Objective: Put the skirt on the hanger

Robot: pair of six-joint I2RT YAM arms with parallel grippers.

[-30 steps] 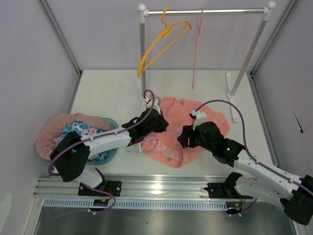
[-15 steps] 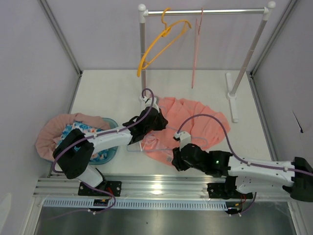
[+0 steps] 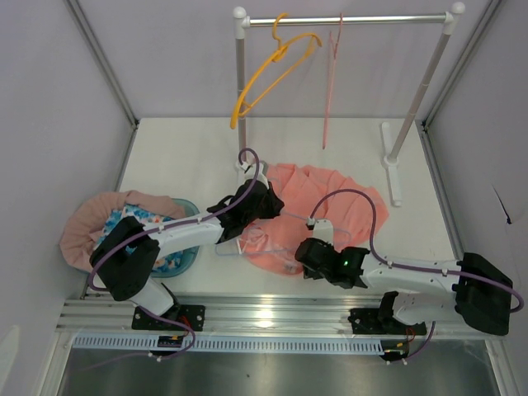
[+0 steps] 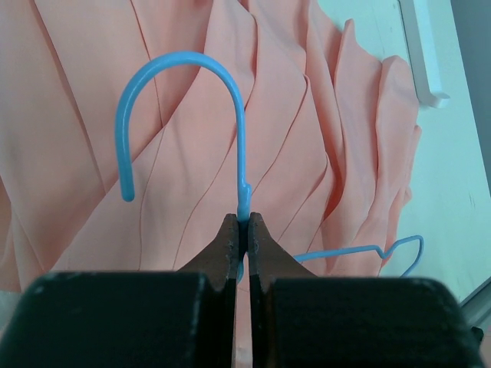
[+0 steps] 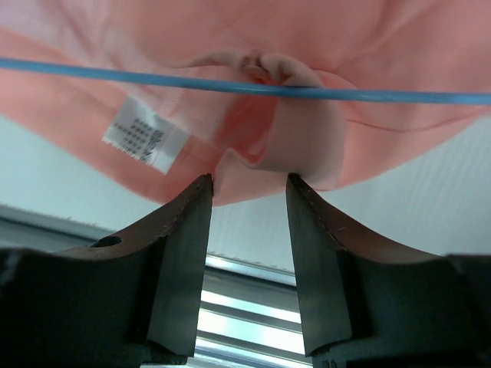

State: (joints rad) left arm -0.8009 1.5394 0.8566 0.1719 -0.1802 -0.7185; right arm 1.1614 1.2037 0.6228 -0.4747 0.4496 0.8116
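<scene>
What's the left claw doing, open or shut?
Shut. The left claw clamps the blue hanger just below its hook, no gap showing.

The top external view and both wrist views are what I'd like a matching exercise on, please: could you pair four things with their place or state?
Things:
1. blue hanger
2. yellow hanger
3. right gripper
4. skirt

Places or states:
A. open, fingertips at a fold of the fabric's near edge
B. hanging on the rail
C. clamped at its neck by the left gripper
D. lying spread on the table

Pairs: 1-C, 2-B, 3-A, 4-D.
</scene>
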